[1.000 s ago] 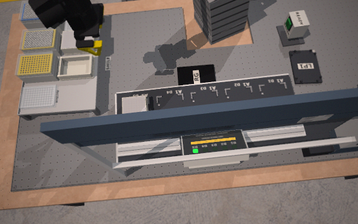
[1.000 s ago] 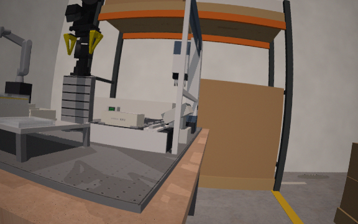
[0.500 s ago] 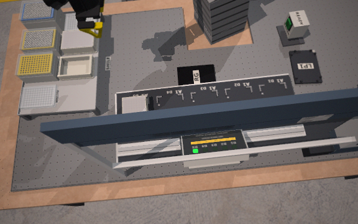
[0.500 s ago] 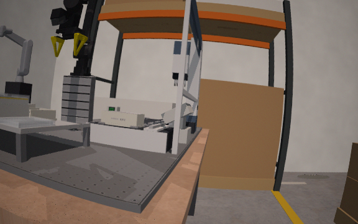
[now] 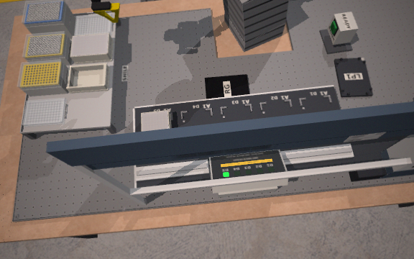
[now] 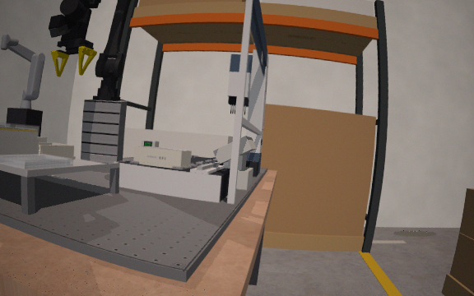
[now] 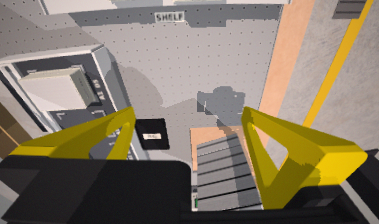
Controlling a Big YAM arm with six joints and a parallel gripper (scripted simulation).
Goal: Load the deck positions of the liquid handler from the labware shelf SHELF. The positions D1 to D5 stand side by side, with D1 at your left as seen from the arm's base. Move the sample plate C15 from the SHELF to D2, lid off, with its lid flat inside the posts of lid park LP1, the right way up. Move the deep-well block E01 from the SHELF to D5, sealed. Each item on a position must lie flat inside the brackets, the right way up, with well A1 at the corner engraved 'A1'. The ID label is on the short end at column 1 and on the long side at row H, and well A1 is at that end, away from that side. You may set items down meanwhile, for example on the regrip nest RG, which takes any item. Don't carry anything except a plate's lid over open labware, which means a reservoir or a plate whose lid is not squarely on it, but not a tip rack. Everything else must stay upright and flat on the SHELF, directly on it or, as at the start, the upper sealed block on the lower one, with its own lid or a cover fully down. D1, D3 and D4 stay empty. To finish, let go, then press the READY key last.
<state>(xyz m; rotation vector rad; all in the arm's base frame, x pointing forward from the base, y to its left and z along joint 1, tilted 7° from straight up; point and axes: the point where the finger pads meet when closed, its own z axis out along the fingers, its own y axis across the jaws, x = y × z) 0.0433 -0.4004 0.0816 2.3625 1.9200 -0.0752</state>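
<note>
Top view: tool (image 5: 107,12) mostly cropped.

A deep-well block (image 5: 154,120) sits on deck position D5 (image 5: 157,110), at one end of the deck row (image 5: 264,98). The regrip nest RG (image 5: 214,86) lies just behind the row, lid park LP1 (image 5: 353,77) beyond its far end, the READY key (image 5: 343,28) behind that. The SHELF (image 5: 85,120), well apart, carries racks and plates.
</note>
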